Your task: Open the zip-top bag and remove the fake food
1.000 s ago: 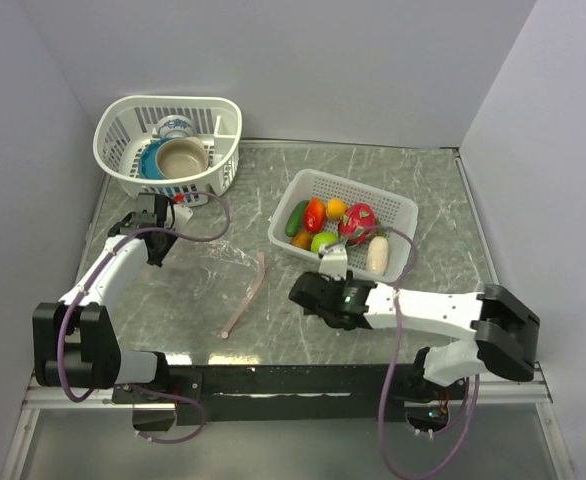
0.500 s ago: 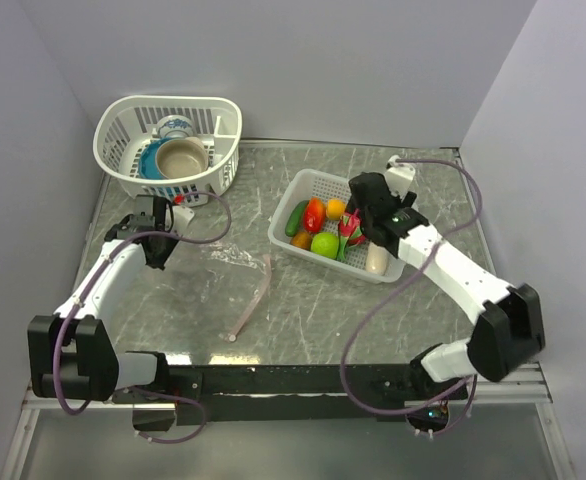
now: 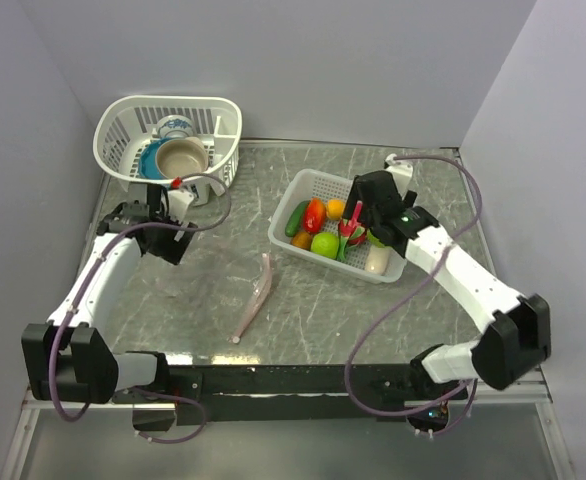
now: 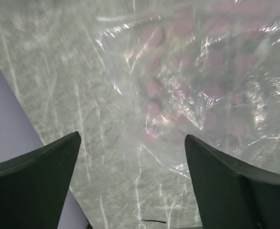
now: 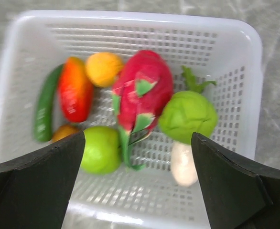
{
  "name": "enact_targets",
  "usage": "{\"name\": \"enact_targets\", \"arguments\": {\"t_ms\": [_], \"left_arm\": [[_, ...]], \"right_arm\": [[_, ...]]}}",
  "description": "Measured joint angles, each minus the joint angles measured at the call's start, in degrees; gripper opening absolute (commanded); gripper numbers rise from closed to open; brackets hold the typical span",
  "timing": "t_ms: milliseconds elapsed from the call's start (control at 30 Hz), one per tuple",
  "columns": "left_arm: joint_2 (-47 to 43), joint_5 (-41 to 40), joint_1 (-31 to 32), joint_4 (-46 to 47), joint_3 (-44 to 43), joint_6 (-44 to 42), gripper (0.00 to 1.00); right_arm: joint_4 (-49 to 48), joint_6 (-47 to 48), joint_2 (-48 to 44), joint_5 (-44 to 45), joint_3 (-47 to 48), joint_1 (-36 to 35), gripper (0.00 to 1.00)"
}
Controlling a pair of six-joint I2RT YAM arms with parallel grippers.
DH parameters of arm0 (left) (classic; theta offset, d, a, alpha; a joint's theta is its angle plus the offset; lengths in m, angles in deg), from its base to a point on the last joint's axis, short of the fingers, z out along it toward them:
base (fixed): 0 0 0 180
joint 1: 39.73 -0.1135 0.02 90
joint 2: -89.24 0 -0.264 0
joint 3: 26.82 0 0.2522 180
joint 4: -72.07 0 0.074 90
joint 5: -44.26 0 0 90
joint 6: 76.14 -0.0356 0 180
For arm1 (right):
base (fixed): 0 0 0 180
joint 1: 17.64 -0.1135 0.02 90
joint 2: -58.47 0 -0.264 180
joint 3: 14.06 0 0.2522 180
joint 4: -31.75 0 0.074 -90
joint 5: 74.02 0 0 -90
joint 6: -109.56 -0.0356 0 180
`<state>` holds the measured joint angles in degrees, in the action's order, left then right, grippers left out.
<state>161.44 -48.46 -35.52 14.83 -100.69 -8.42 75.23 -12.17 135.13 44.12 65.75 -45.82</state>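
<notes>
Zip-top bag [image 3: 259, 290]: flat on the table [image 3: 323, 300], just below the left gripper [image 4: 133, 143]
Left gripper: jaws apart, over clear plastic
Fake food [image 5: 142, 90]: piled in the white basket [image 5: 130, 16]
Right gripper [image 5: 137, 136]: jaws spread wide, poised above the fruit

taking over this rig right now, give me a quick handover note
Left gripper: open, holding nothing, over the zip-top bag.
Right gripper: open, holding nothing, above the white basket.
Bag: lies on the table, nothing visible inside, pink zip strip toward the middle.
Fake food: every piece in sight is in the basket, dragon fruit in the middle.
Done, it seems: food out of the bag.
Left: probably only pulling both arms back.
</notes>
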Motion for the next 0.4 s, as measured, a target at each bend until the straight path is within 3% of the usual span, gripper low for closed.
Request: {"name": "enact_targets", "arguments": {"t_ms": [233,400], "left_arm": [[-4.8,7.0,0.0,-1.9,-8.1,2.6,0.99],[-10.4,14.7,0.0,-1.6,-9.2,5.7,0.99]], "right_arm": [[-4.0,3.5,-14.3,-6.9,-6.9,-3.4,1.00],[-5.9,5.3,-18.8,-8.3,-10.1,-5.6,1.00]]}}
